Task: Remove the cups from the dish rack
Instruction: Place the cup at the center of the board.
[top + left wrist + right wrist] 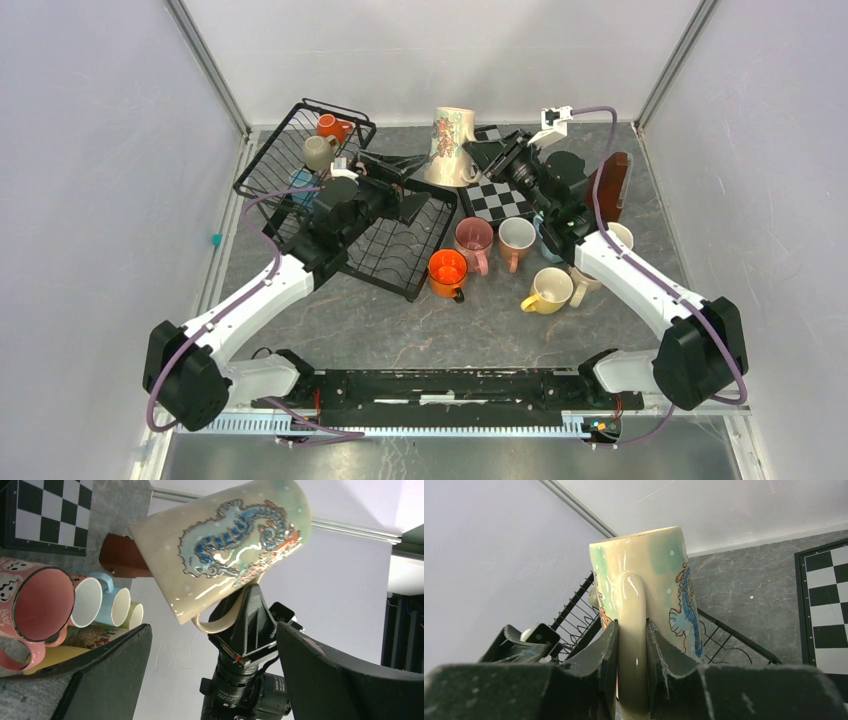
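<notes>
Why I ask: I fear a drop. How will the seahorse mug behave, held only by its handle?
The seahorse mug looks glazed and glossy, so its handle may slip in the right gripper. Tall and pinched at one side, it likely wants to swing or tilt. It seems rigid ceramic, so probably chips if dropped on the table.

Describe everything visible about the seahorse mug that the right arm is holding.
The seahorse mug is a tall, glossy cream ceramic cup with green tinting and a blue-and-orange seahorse painted on its side. The right gripper holds it lifted and tilted by its looped handle, jaws shut on either side. It hangs between the dish rack and the checkerboard, and nothing else touches it.
</notes>
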